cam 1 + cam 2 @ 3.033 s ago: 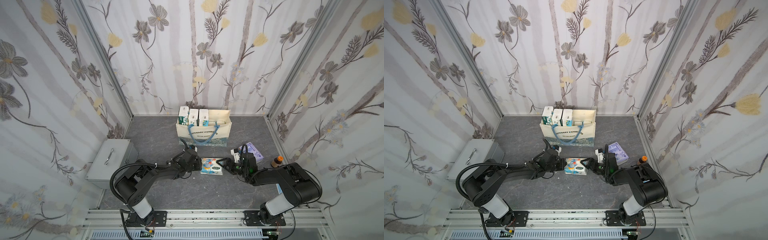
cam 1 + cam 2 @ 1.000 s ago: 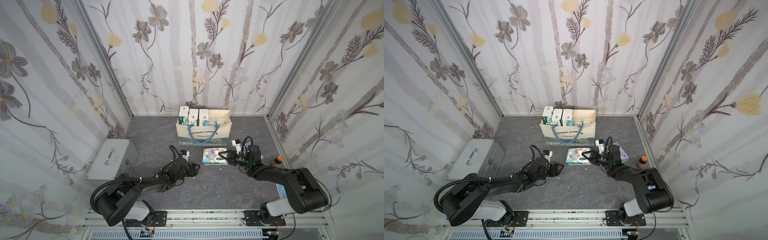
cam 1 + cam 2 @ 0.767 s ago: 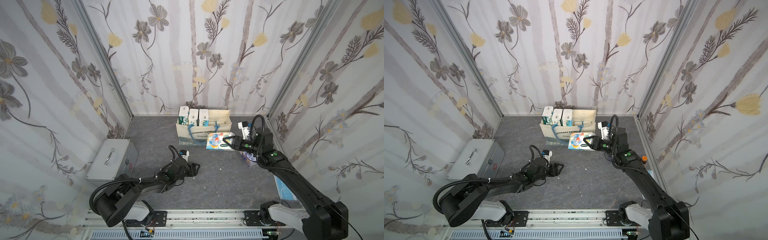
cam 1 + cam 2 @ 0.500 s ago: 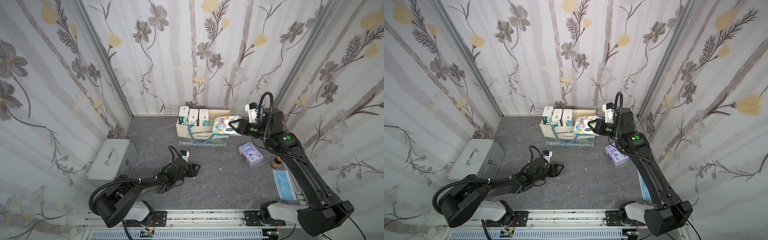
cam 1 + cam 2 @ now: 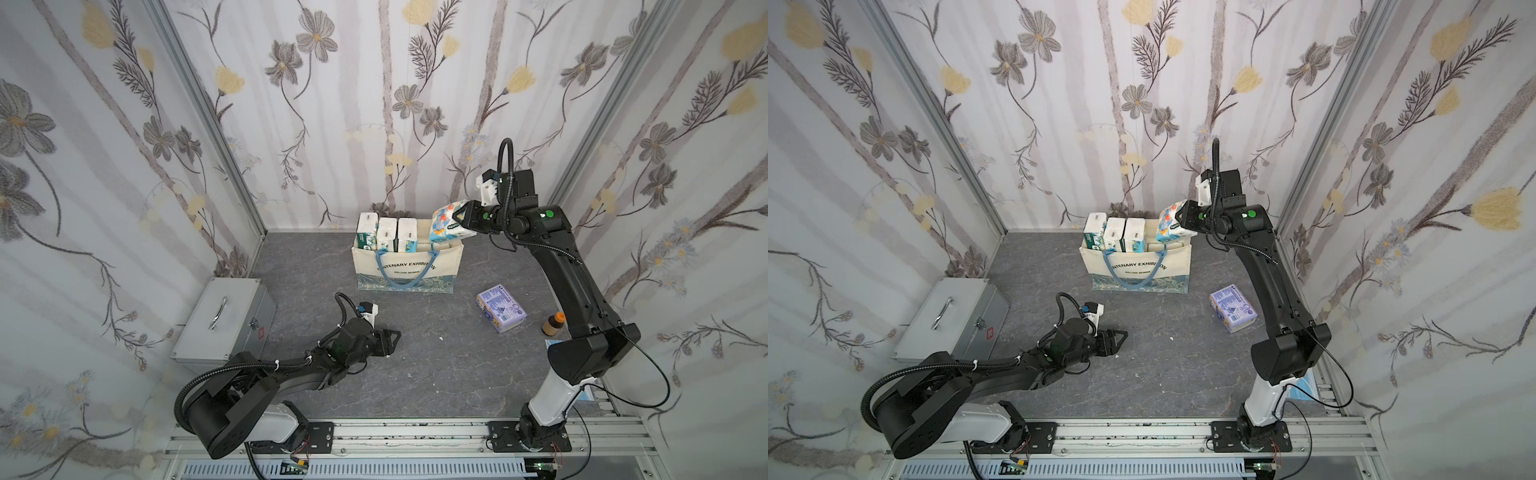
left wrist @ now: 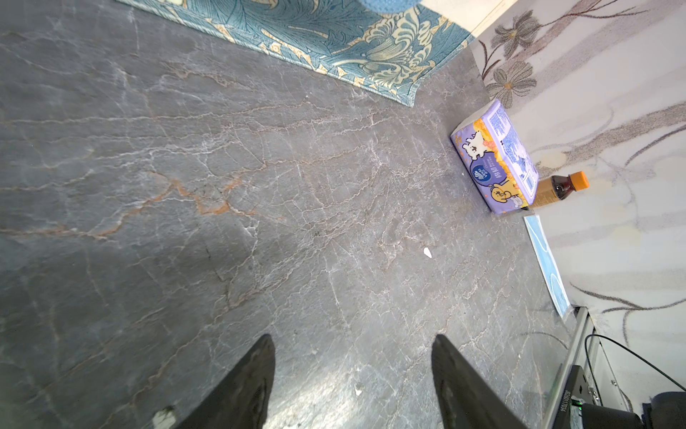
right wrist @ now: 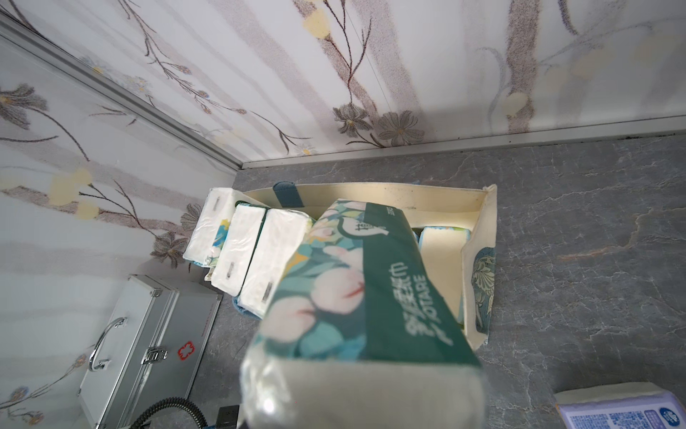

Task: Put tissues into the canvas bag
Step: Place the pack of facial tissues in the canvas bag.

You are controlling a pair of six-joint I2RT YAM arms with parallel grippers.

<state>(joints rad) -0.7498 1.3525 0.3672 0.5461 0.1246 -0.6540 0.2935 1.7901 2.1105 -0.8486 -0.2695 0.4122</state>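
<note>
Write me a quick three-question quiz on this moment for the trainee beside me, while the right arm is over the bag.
1. Multiple choice: what does the right gripper hold? A) brown bottle with orange cap B) colourful printed, soft plastic-wrapped tissue pack C) silver metal case
2. True or false: the lavender plastic-wrapped tissue pack lies on the grey stone-patterned table, outside the cream canvas bag with blue strap handles.
3. Fill in: the left gripper has its jaws ____, holding nothing.
Key: 1 B; 2 true; 3 open.
</note>
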